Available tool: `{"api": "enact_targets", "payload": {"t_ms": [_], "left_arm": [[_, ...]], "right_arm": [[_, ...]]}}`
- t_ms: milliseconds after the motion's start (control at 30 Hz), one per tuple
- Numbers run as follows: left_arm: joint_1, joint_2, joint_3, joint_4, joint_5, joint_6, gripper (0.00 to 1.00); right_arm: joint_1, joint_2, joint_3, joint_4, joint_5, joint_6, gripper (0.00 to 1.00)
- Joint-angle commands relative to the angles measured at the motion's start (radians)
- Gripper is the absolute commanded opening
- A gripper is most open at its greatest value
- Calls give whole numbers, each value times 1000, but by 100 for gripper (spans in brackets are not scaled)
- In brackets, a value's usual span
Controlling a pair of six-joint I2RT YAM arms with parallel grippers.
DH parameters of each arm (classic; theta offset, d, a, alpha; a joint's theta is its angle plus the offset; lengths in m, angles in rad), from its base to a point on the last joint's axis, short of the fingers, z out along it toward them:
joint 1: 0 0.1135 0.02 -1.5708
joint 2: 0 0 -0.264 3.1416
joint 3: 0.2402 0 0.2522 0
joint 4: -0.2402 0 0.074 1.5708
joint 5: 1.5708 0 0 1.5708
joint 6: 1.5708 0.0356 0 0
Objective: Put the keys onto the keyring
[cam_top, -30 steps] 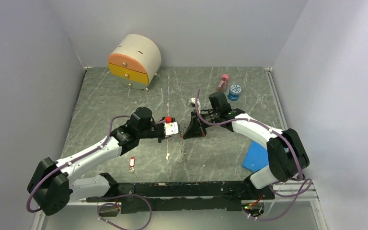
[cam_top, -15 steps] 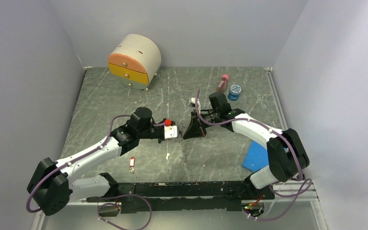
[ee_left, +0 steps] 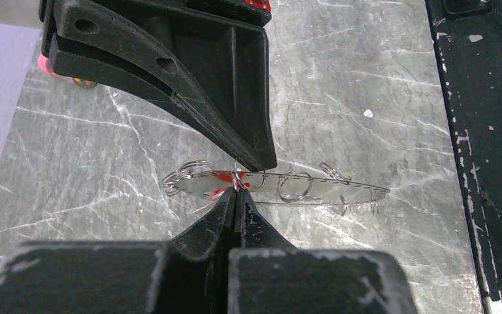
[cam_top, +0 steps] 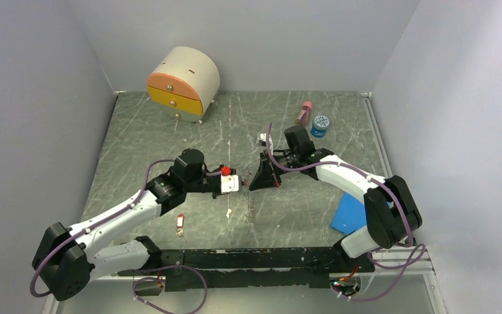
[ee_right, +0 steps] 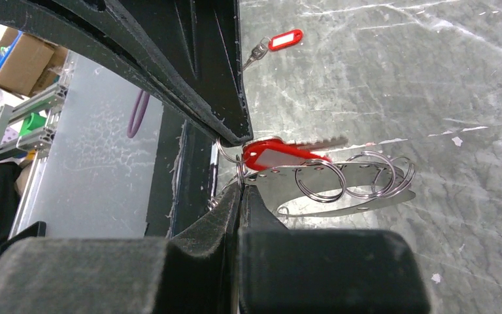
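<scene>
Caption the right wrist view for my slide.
The right gripper shut on the keyring, one red-tagged key beside its tips; another key lies on the table beyond.

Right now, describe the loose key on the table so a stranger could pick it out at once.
On the grey marbled table, find the left arm. Between its white forearm and the black rail along the near edge lies a key with a red tag. It is the only red-tagged key lying flat; the other key is lifted at mid-table.
</scene>
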Motion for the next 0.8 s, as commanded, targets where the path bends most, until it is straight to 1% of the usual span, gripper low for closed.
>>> {"api": "enact_targets", "payload": {"t_ms": [0, 500, 667, 767], "left_arm": [[-9, -29, -14, -25, 39, -7, 3], [-21, -20, -28, -50, -19, -42, 3], [-22, -23, -33, -59, -64, -61, 3], [-24, -33, -33, -58, -98, -84, 3]], "right_arm": [[-1, -17, 25, 77, -30, 6, 0], [-2, -27, 18, 92, -37, 16, 0], [-1, -27, 30, 75, -31, 9, 0], [-1, -30, 38, 89, 3, 51, 0]]}}
